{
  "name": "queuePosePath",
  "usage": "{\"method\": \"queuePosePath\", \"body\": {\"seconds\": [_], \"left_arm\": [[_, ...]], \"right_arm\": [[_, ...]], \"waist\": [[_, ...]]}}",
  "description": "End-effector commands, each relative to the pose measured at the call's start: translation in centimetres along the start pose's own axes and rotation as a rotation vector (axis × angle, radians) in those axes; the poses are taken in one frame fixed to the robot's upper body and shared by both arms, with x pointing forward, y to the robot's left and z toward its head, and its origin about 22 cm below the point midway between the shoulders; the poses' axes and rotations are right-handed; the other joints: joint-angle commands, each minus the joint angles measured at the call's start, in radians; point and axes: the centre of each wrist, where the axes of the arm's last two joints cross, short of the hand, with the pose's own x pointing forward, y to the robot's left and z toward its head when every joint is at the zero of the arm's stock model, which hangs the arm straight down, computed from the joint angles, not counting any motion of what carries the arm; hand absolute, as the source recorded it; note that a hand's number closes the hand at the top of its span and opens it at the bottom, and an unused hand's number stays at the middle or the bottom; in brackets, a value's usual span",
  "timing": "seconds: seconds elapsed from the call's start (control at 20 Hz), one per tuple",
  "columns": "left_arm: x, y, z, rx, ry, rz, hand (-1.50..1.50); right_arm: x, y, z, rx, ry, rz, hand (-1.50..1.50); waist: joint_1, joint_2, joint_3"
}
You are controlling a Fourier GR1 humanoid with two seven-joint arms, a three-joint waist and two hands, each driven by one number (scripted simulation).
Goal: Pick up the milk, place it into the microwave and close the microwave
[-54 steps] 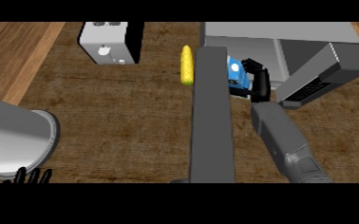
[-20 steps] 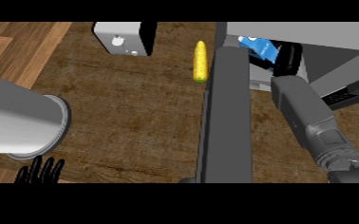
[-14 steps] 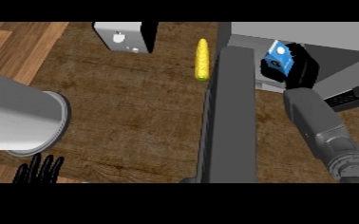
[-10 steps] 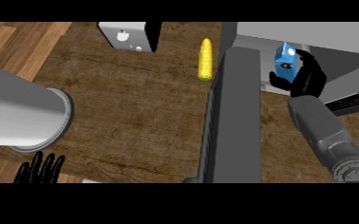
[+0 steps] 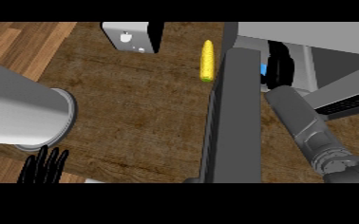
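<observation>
The black right hand (image 5: 282, 66) grips the blue milk carton (image 5: 264, 70) inside the grey microwave (image 5: 294, 33); release it upright, clear of the dark open door (image 5: 235, 123).

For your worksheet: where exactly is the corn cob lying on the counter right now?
In the head view, the corn cob lies lengthwise on the wooden counter, upper centre, just left of the open microwave door and right of the toaster.

Even, flat light falls on my counter (image 5: 126, 99); soft shadows sit beside the corn (image 5: 207, 60) and inside the dim microwave (image 5: 294, 52). No glare.
</observation>
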Motion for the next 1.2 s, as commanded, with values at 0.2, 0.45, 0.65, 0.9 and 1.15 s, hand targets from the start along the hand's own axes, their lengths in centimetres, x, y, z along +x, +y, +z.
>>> {"method": "queuePosePath", "body": {"seconds": [0.2, 0.45, 0.65, 0.9, 1.15], "left_arm": [[0.1, 0.0, -0.5, -0.008, -0.011, -0.011, -1.5], [-0.3, 0.3, -0.4, 0.006, -0.011, -0.006, -1.5], [-0.2, 0.0, 0.5, -0.004, -0.006, 0.008, -1.5], [0.3, 0.8, 1.8, 0.021, 0.004, -0.014, -1.5], [0.0, -0.2, 1.5, 0.016, 0.009, -0.012, -1.5]], "right_arm": [[3.4, 1.9, 0.7, 0.156, -0.054, -0.124, -1.5], [5.9, 2.7, 0.8, 0.171, -0.07, -0.319, -1.5], [4.4, 2.5, 1.3, 0.179, -0.049, -0.44, -1.5], [1.7, 2.7, 3.5, 0.187, -0.005, -0.592, -1.5], [0.2, 3.8, 6.8, 0.246, 0.012, -0.725, -1.5]], "waist": [[-0.003, -0.003, 0.002], [-0.042, -0.015, 0.002], [-0.058, -0.021, 0.002], [-0.082, -0.033, 0.001], [-0.112, -0.044, -0.001]]}}
